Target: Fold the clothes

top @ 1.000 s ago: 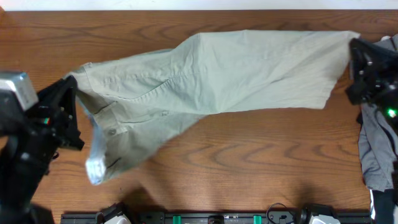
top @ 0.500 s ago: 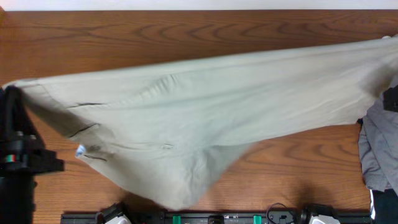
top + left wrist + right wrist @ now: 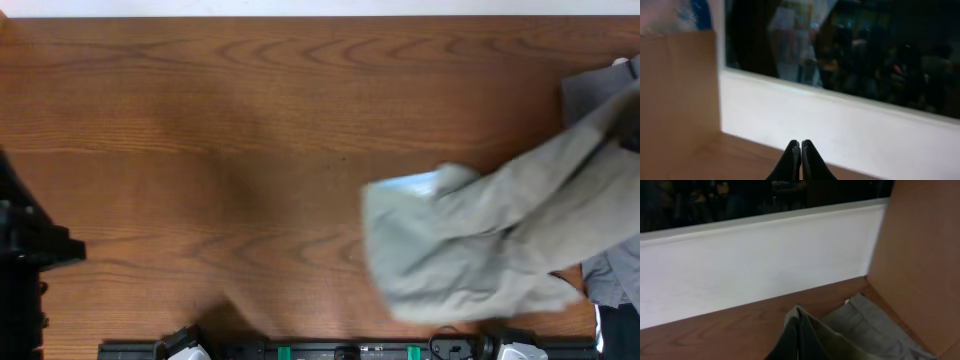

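Observation:
The pale khaki-green shorts point(image 3: 470, 250) lie bunched at the right of the table, with one end lifted up toward the right edge. My right gripper point(image 3: 800, 322) is shut on a fold of the khaki fabric point(image 3: 840, 345); in the overhead view it is mostly out of frame. My left gripper point(image 3: 801, 145) is shut and empty. Its arm point(image 3: 30, 245) sits at the far left edge, well away from the shorts.
Darker grey garments point(image 3: 610, 270) lie at the right edge beside and under the shorts, also showing in the right wrist view point(image 3: 875, 325). Bare wooden tabletop point(image 3: 200, 150) spans the left and middle. A black rail point(image 3: 340, 350) runs along the front edge.
My left gripper has let go of the shorts. The stretched shorts swung to the right and collapsed into a bunch, still held by my right gripper.

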{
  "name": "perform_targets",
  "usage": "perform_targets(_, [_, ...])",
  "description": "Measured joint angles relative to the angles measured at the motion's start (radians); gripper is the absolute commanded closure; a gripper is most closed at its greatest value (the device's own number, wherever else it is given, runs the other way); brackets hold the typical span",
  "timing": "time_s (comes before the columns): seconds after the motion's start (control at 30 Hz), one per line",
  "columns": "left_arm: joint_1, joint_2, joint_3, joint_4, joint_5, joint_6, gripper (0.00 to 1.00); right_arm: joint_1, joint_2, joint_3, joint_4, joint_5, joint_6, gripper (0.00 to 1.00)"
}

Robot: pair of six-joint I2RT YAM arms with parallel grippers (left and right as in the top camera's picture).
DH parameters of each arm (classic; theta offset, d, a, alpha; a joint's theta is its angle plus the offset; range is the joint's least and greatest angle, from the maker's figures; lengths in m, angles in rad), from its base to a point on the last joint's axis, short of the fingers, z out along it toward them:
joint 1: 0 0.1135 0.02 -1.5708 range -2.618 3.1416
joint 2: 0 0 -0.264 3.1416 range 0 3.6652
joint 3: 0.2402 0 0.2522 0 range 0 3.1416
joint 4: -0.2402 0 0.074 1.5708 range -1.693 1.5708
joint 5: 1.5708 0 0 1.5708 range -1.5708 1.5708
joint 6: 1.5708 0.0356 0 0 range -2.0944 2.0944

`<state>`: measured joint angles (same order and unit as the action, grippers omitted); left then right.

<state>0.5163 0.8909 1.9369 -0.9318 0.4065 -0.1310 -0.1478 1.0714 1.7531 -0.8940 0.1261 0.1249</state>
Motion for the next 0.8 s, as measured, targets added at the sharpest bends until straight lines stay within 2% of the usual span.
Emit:
perform_targets(0.2, [0.0,0.092,-0.018,-0.166,0.207,0.009,0.86,0.0,0.015,0.0,-0.002,-0.05,0.0,0.99])
perform_targets(0.27, [0.0,0.15,-0.05,-0.194,0.317,0.039,0.83,0.0,0.026,0.0,-0.002,-0.069,0.0,0.99])
perform_targets(0.3, [-0.004,0.19,-0.071,-0.207,0.386,0.065,0.78,0.0,0.034,0.0,-0.001,-0.085,0.0,0.99])
perform_targets(0.43, [-0.069,0.351,-0.134,-0.264,0.58,0.183,0.77,-0.002,0.059,0.0,0.024,-0.164,-0.004,0.99])
perform_targets(0.6, [-0.246,0.515,-0.158,-0.295,0.674,0.329,0.71,-0.002,0.076,-0.001,0.145,-0.309,-0.007,0.99])
perform_targets(0.77, [-0.444,0.613,-0.158,-0.295,0.685,0.425,0.69,-0.002,0.076,-0.001,0.291,-0.479,0.011,0.99])
perform_targets(0.8, [-0.475,0.629,-0.158,-0.295,0.678,0.435,0.66,-0.002,0.076,-0.001,0.315,-0.511,0.018,0.99])
